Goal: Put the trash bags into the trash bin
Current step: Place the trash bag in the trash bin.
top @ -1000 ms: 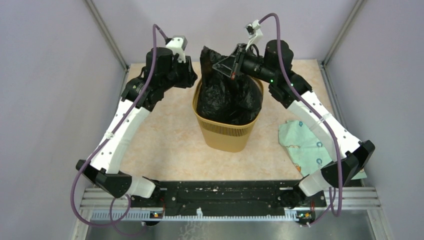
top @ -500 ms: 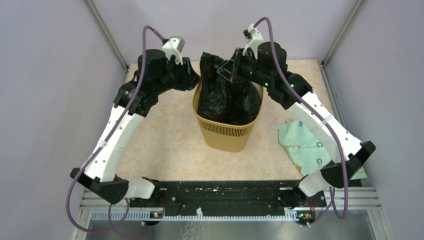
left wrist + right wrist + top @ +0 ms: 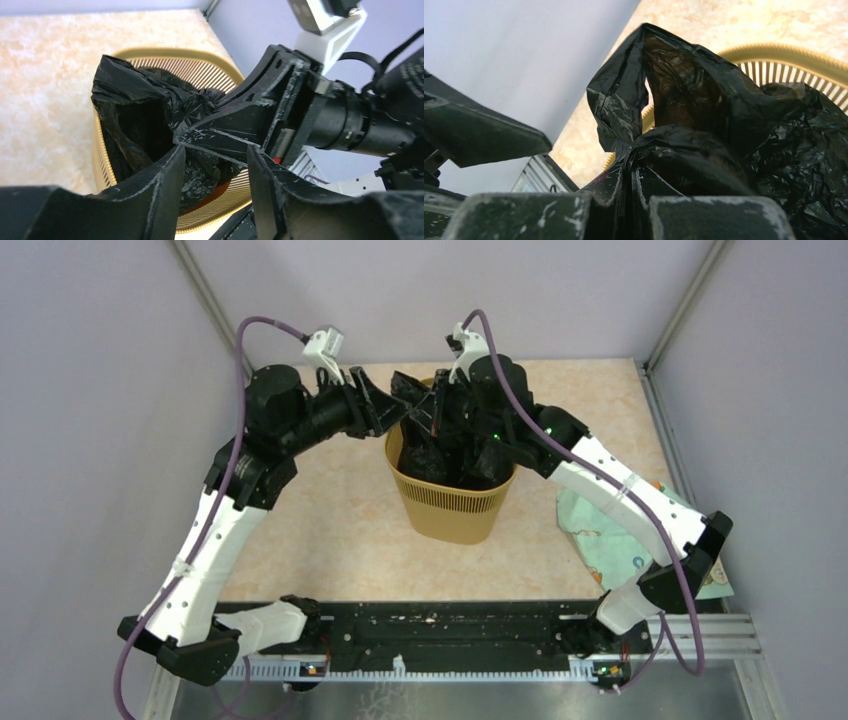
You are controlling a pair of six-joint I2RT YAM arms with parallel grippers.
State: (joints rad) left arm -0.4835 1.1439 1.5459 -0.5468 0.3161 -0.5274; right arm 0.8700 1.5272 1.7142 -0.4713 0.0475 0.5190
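Resting mostly inside the mustard-yellow trash bin (image 3: 455, 510), the black trash bag (image 3: 425, 455) is gripped at its top.
A crinkled fold of the bag is pinched between the clenched jaws of the right gripper (image 3: 629, 170), just above the rim. The left gripper (image 3: 215, 150) is held close beside it, jaws parted, with nothing grasped. A pale green cloth (image 3: 600, 530) is seen right of the bin.

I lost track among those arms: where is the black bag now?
From above, the black bag sits mostly inside the yellow bin mid-table, its top bunched in the right claw, with the left claw open just beside it.
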